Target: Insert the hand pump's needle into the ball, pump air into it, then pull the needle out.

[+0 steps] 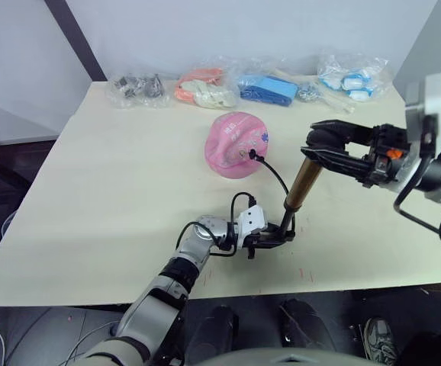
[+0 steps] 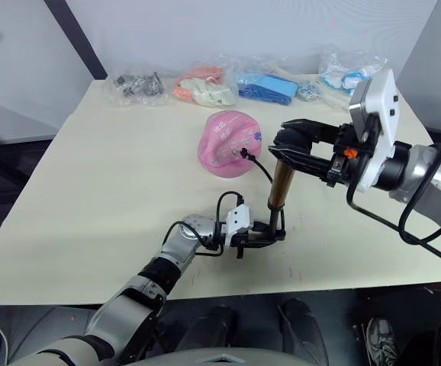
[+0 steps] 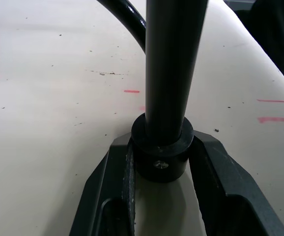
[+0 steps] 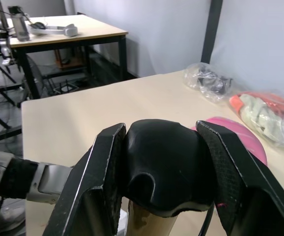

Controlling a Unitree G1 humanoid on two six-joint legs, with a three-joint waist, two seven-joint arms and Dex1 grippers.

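Left wrist view is showing the left gripper (image 3: 162, 164) clamping the black base collar of the hand pump (image 1: 303, 184), pinning it down near the table's (image 1: 114, 198) front edge. Above it, the gold-bronze barrel is standing tilted, and the right gripper (image 4: 164, 169) is squeezing the black handle at its top. The hose (image 1: 274, 173) is arcing from the base to the ball (image 1: 236, 144), which is sitting dented mid-table; the needle seems seated in it, though it is too small to confirm. Pumping looks like the step in hand: the right arm should be driving straight along the barrel's axis while the left is keeping the base planted, so the hose is not tugging the needle loose. Open table is lying to the left; plastic bags (image 1: 239, 85) are lining the far edge, well behind the ball.
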